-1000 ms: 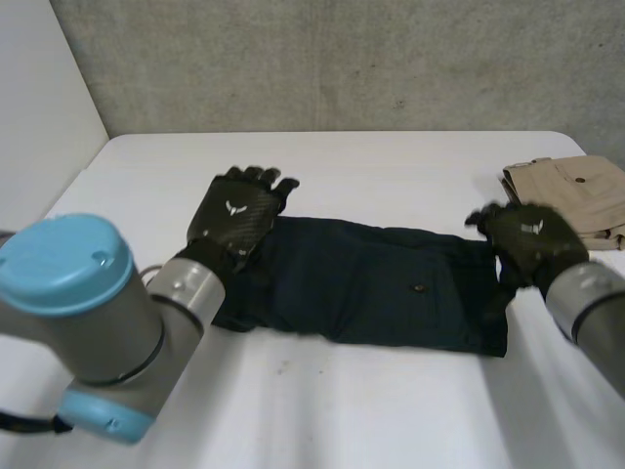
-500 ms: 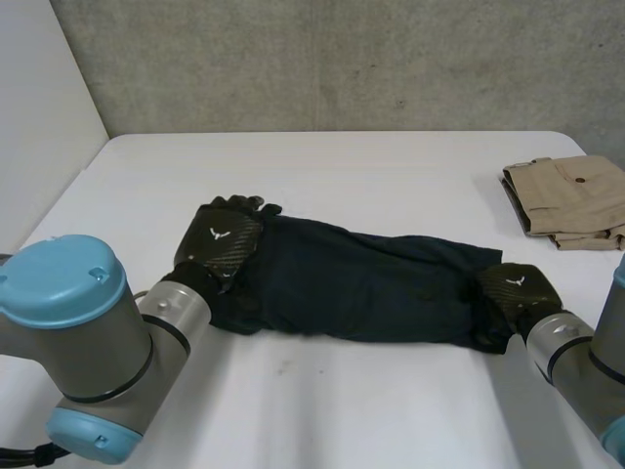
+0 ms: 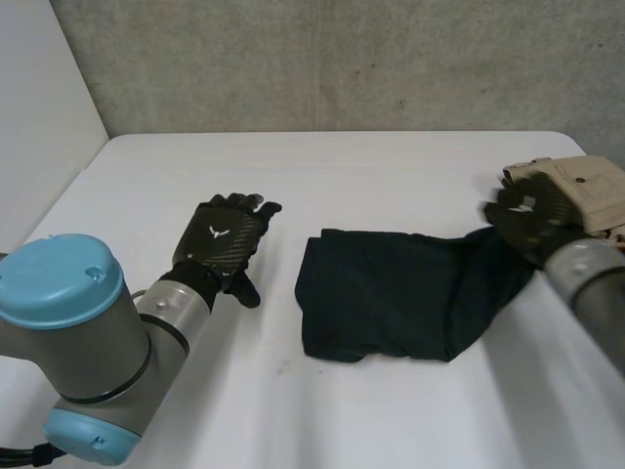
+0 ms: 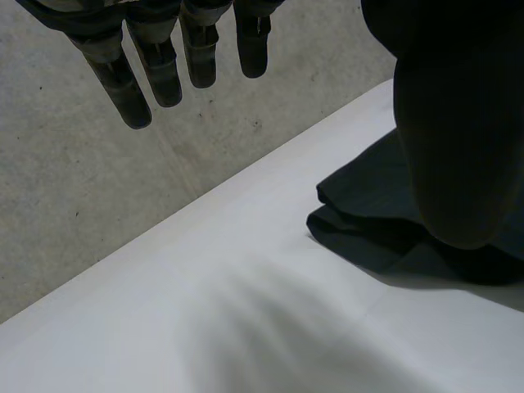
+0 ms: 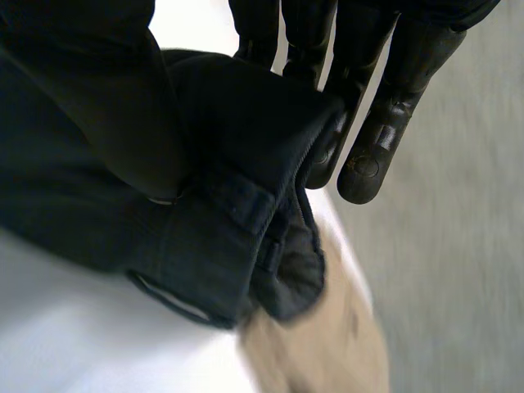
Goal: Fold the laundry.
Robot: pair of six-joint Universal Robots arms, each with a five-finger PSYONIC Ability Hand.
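Grey concrete wall (image 3: 342, 59) backs the white table (image 3: 391, 161), where a dark navy cloth garment (image 3: 391, 293) lies crumpled just right of centre. My right hand (image 3: 527, 220), at the garment's 3 o'clock end, is clenched on it. In the right wrist view, my fingers (image 5: 393, 82) and thumb pinch a waistband edge with a belt loop. That end is raised off the table, and the rest of the cloth trails down to the surface toward 9 o'clock. My left hand (image 3: 223, 244) hangs palm down at the garment's 9 o'clock, well apart from it. It is released, its straight fingers (image 4: 164, 70) holding nothing, with bare table between it and the cloth's nearest folded edge. A folded beige garment (image 3: 591, 195) sits at the table's 2 o'clock corner, just behind my right hand.
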